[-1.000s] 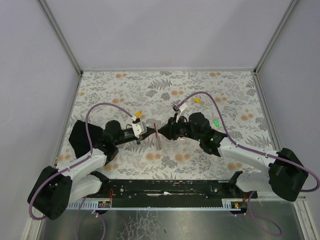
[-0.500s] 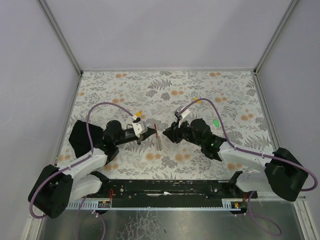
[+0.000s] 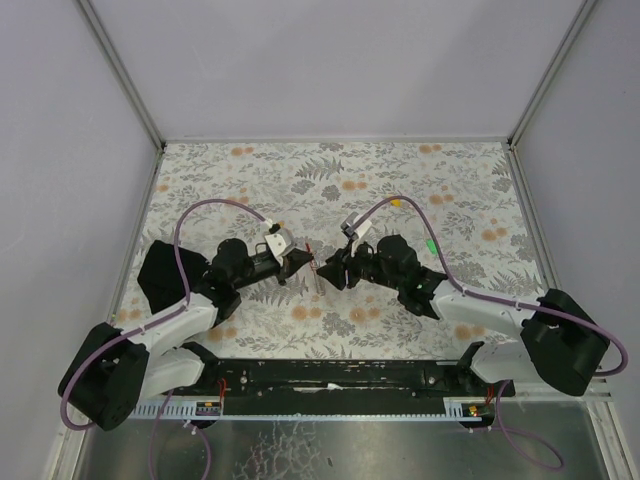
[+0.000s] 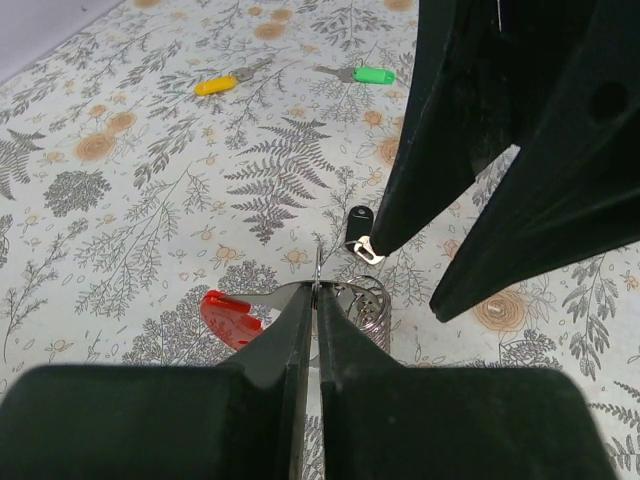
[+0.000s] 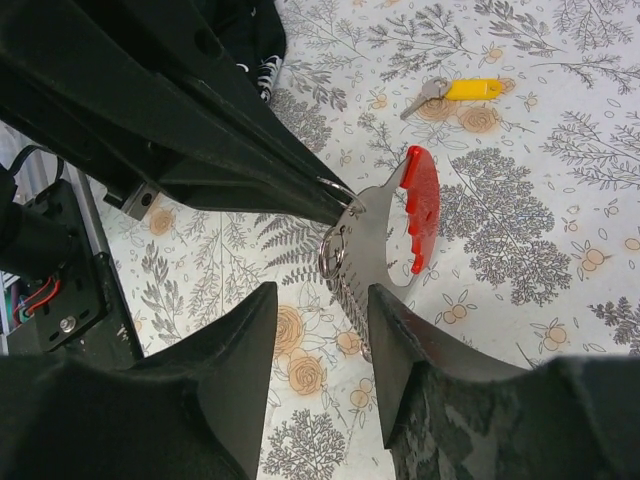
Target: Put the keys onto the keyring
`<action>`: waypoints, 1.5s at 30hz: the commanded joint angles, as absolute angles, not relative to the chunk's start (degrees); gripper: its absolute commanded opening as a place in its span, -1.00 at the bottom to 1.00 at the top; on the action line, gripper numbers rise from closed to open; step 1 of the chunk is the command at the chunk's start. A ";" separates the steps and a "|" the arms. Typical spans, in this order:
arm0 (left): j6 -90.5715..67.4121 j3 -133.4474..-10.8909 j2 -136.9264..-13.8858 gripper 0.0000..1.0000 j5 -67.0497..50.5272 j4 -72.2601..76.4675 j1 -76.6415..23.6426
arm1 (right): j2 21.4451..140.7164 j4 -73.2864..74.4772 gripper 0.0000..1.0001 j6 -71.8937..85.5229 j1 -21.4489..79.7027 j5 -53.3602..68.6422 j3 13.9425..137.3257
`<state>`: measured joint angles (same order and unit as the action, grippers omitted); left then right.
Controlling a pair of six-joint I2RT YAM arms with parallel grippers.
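The left fingers (image 4: 285, 350) are pressed shut on the thin grey edge of the keyring (image 5: 375, 245), which is held up between the two wrists. The right fingers (image 5: 235, 350) are held apart, the tips just short of the keyring; contact cannot be told. Both arms are stretched low over the desk (image 3: 400, 170), tips nearly meeting at its middle; the yellow key (image 4: 215, 86) and green key (image 4: 373, 75) are seen lying well apart from them.

Red-and-grey keyring (image 5: 380, 245), yellow key (image 4: 215, 86), green key (image 4: 374, 75), black key (image 4: 359, 218), grey-fern, orange-blossom cloth (image 4: 120, 230).
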<state>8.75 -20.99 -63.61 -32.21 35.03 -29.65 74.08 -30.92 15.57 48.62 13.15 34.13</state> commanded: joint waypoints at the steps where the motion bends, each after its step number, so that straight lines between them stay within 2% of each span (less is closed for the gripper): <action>1: 6.06 -23.74 -64.22 -0.98 -29.61 36.86 -30.06 | 76.38 -37.75 -0.02 14.24 48.38 14.39 33.62; 17: 2.29 -23.66 -65.56 -0.98 -31.43 39.09 -30.06 | 88.18 -61.74 0.00 5.70 48.40 16.56 29.19; 21: 1.07 -23.41 -65.56 -0.98 -31.21 40.00 -30.06 | 89.56 -62.11 -0.19 5.04 48.43 17.37 29.70; 26: -0.41 -22.88 -65.00 -0.90 -27.60 40.86 -29.99 | 86.20 -57.54 -0.69 4.83 48.38 17.33 29.39; 29: -1.47 -22.43 -64.89 -0.72 -25.38 41.56 -30.02 | 83.26 -51.57 -0.92 4.75 48.43 16.99 30.14; 31: -1.88 -22.18 -64.50 -0.64 -23.67 41.61 -29.98 | 81.48 -48.17 -1.00 5.05 48.43 16.53 30.86; 34: -2.23 -21.38 -62.74 -0.37 -19.62 40.95 -29.97 | 79.28 -42.27 -1.00 5.32 48.42 16.30 32.71; 38: -3.32 -19.87 -59.41 -0.19 -14.98 40.08 -30.04 | 77.95 -34.71 -1.00 5.51 48.42 16.14 35.82; 45: -4.93 -14.75 -56.30 -0.09 -20.87 45.02 -30.15 | 76.65 -28.95 -1.00 4.95 48.42 14.82 37.86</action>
